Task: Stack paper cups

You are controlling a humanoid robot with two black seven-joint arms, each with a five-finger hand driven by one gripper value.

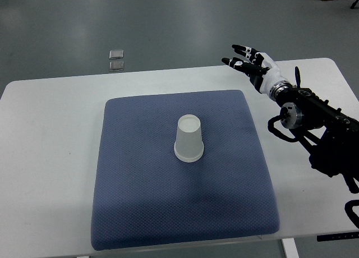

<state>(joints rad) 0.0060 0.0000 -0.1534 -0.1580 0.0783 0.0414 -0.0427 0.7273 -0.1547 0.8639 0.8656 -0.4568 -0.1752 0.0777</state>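
On blue mat (140, 174), upturned paper cup (189, 139), right hand (251, 61) open w/ fingers spread, stack count unclear

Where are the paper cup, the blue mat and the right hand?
paper cup (188, 139): top view, on its side wall, upside down.
blue mat (134, 185): top view, on bare fabric left of the cup.
right hand (249, 60): top view, on the open fingers, holding nothing.

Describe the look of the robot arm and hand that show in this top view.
Only the right arm is in view, entering from the right edge. It is mostly black, built of blocky segments, with a round silver-grey joint near the wrist and black cables looping beneath it. The right hand has a white shell over its back and knuckles, and black fingers with pale bands at the joints.
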